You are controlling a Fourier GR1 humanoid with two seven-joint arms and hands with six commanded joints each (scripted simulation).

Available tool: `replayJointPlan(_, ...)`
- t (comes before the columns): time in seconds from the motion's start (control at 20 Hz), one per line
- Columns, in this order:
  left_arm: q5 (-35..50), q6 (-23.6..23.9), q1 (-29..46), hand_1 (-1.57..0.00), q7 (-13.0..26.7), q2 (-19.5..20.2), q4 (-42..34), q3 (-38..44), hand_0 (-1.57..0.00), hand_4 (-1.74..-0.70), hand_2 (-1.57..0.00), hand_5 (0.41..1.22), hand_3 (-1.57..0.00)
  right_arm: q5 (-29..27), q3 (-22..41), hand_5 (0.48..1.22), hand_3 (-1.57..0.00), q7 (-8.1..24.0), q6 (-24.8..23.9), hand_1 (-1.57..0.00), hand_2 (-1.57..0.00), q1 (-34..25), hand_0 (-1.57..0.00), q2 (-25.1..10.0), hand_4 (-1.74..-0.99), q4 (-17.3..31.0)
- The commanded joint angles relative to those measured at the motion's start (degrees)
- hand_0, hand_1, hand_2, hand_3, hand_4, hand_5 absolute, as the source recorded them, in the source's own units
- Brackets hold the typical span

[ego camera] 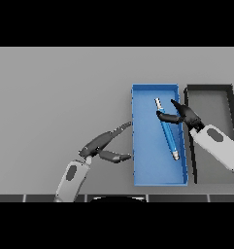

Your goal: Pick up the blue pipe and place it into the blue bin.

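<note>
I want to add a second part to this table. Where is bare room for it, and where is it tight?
The grey table is bare left of the blue bin, above the left robot hand. The black bin shows a bare floor at its far end. It is crowded in the blue bin's right half, where the right robot hand is at the blue pipe.

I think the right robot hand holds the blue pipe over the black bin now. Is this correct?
Not quite. In the head view, the right robot hand has the blue pipe over the blue bin, not the black bin beside it.
</note>
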Motion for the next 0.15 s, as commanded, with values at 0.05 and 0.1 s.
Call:
replayJointPlan(0.05,0.23,0.11,0.47,0.00,-0.24,-0.01,-0.37,0.09,0.00,-0.88,0.00,0.431,0.00,0.21,0.14,0.649,0.00,-0.36,0.18,-0.01,-0.01,0.53,-0.01,-1.05,-1.022,-0.95)
replayJointPlan(0.1,0.30,0.20,-0.02,0.00,0.29,-0.12,-0.17,0.35,0.00,-0.88,0.00,0.431,0.00,-0.13,-0.01,0.643,0.00,-0.55,0.05,-0.01,-0.01,0.81,-0.01,-1.07,-1.022,-1.11)
